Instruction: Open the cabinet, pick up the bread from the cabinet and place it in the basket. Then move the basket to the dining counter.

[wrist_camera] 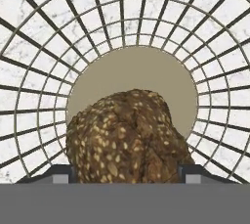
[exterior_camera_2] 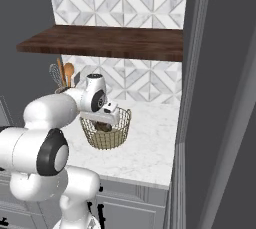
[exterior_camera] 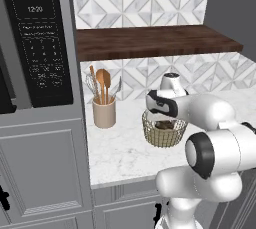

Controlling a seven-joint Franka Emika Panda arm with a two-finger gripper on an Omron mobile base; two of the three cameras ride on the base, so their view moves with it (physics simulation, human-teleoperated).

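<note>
The brass wire basket (exterior_camera: 165, 137) (exterior_camera_2: 107, 137) stands on the marble worktop (exterior_camera: 120, 155) in front of the tiled wall. My gripper (exterior_camera: 162, 121) (exterior_camera_2: 104, 122) reaches down into it from above. In the hand view the brown seeded bread (wrist_camera: 127, 135) fills the gap between the two fingertips (wrist_camera: 61, 174) and touches both, so my gripper (wrist_camera: 127, 176) is shut on it. The bread hangs over the basket's beige disc base (wrist_camera: 132, 66), inside the wire wall (wrist_camera: 39, 47). From the base views the bread (exterior_camera: 162, 125) (exterior_camera_2: 104, 126) is a dark lump inside the basket. The dining counter is out of view.
A beige crock of utensils (exterior_camera: 104, 113) stands left of the basket. A dark wooden shelf (exterior_camera: 150, 40) (exterior_camera_2: 105, 43) hangs above the worktop. A microwave (exterior_camera: 42, 48) sits in the grey unit at the left, and a tall grey panel (exterior_camera_2: 220, 98) rises at the right.
</note>
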